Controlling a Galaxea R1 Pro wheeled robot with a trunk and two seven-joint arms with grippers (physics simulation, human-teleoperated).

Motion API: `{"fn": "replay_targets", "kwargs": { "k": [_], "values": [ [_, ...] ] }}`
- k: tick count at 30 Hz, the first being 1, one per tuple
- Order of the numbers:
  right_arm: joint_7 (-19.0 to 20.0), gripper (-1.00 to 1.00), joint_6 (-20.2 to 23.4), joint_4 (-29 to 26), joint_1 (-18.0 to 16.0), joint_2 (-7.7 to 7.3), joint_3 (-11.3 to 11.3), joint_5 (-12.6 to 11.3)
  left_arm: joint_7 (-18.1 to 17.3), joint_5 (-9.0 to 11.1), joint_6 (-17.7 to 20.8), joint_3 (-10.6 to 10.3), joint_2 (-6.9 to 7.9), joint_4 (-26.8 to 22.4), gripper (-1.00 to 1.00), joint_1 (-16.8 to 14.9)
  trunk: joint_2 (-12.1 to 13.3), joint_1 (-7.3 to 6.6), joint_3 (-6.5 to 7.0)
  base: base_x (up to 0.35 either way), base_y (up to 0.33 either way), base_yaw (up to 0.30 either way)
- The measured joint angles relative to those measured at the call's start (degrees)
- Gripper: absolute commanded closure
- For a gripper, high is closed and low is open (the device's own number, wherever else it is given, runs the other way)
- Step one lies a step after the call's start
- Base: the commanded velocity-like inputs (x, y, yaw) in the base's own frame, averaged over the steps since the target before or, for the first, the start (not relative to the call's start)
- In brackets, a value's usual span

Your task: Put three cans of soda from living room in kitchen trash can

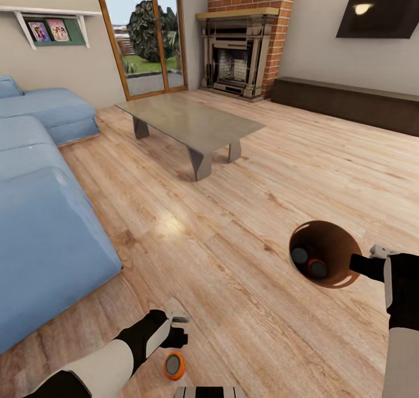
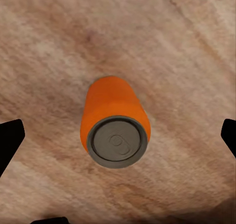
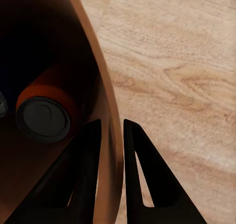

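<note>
On the wood floor at six o'clock, a soda can [image 2: 115,128] stands under the spread left gripper [image 1: 177,322]; light, rigid, slick, so pinch its sides. Right gripper [image 3: 112,135] clamps the bin's wall [image 1: 334,232] at four o'clock.

1. A grey coffee table [image 1: 189,121] with grey angled legs stands on the light wood floor [image 1: 244,223]; it serves as the landmark here.
2. A long blue sofa [image 1: 41,200] lies left of the coffee table, running toward the near edge of the picture.
3. A brick fireplace [image 1: 238,43] with a pale mantel stands beyond the coffee table, in the corner.
4. Glass doors [image 1: 148,34] in wooden frames, showing greenery, are behind the coffee table, left of the fireplace.
5. A dark wall TV [image 1: 378,11] hangs far right of the coffee table, above a low dark cabinet [image 1: 349,104].
6. A white shelf [image 1: 49,22] with framed pictures hangs above the sofa.
</note>
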Motion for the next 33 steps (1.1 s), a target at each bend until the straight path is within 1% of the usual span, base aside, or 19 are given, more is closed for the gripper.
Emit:
{"fn": "replay_targets", "kwargs": {
  "k": [22, 28, 33],
  "values": [
    [0.0, 1.00, 0.0, -0.3, 0.1, -0.07, 0.0, 0.1, 0.0, 0.1, -0.1, 0.1, -0.23, 0.5, -1.00, 0.2, 0.0, 0.00, 0.00, 0.000, 0.000, 0.000],
    [0.0, 1.00, 0.0, -0.4, 0.1, -0.01, 0.0, 0.1, 0.0, 0.0, -1.0, 0.2, -0.16, 0.8, -1.00, 0.9, -2.4, 1.32, -1.08, 0.000, 0.000, 0.000],
    [0.0, 1.00, 0.0, -0.4, 0.1, 0.00, 0.0, -0.1, 0.0, 0.1, -1.2, 0.2, -0.05, 0.8, -1.00, 1.3, -2.4, 1.32, -1.08, 0.000, 0.000, 0.000]
  ]
}}
